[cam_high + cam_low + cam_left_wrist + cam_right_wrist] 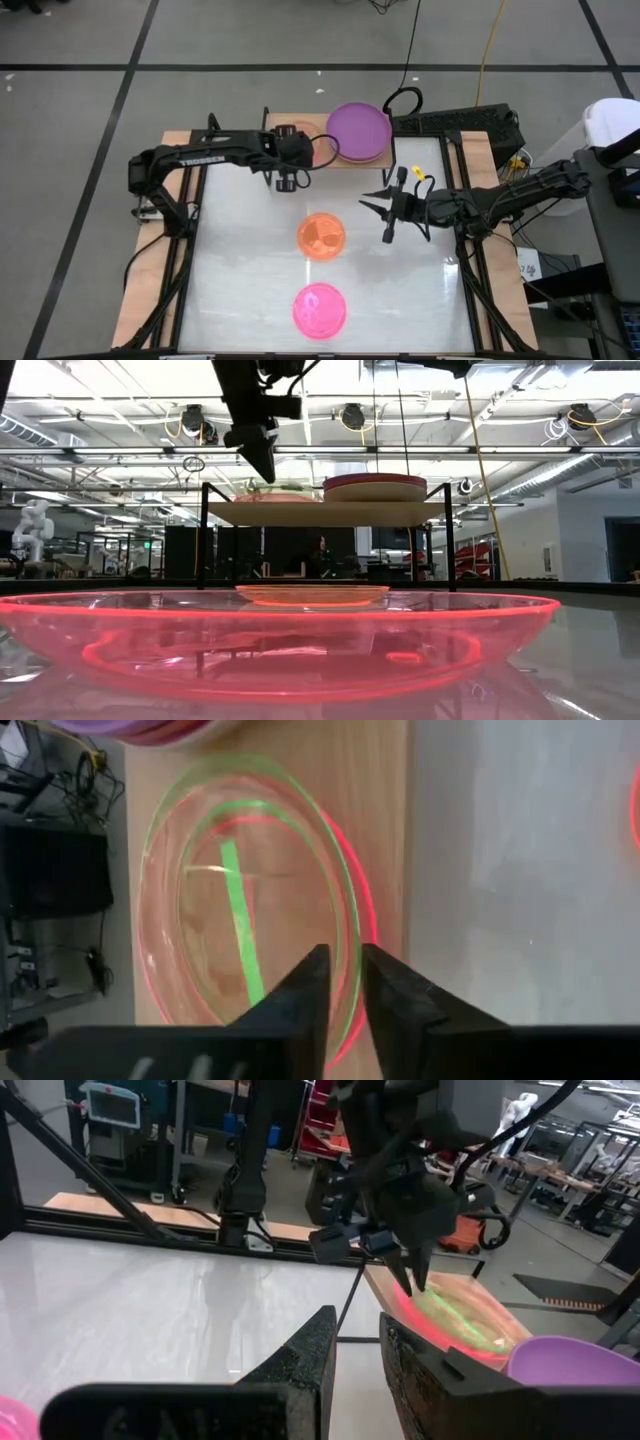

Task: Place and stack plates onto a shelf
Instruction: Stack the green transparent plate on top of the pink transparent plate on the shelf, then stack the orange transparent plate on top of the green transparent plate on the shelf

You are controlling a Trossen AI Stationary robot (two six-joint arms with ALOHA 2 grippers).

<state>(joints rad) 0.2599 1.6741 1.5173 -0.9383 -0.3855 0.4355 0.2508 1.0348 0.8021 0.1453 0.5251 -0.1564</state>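
Observation:
The light-wood shelf (325,120) stands at the table's far edge. On its right half sits a stack of large plates with a purple one (358,130) on top. On its left half a clear green small plate (240,890) lies inside a pink one (368,910). My left gripper (345,975) points down over this pair's table-side rim, slightly open, one finger on each side of the rim. An orange plate (321,236) and a pink plate (319,309) lie flat on the white table. My right gripper (372,212) hovers right of the orange plate, nearly closed and holding nothing. My left gripper comes from above, pointing down, with the green plate's rim (352,935) in the narrow gap between its fingers. I cannot tell whether the fingers touch it. The plate lies flat in the pink plate on the shelf.
Black frame rails run along the table's left and right sides, and cables lie beyond the far edge. In the low view the near pink plate (280,630) fills the foreground, with the orange plate (312,594) behind it and the shelf (330,513) above on black legs.

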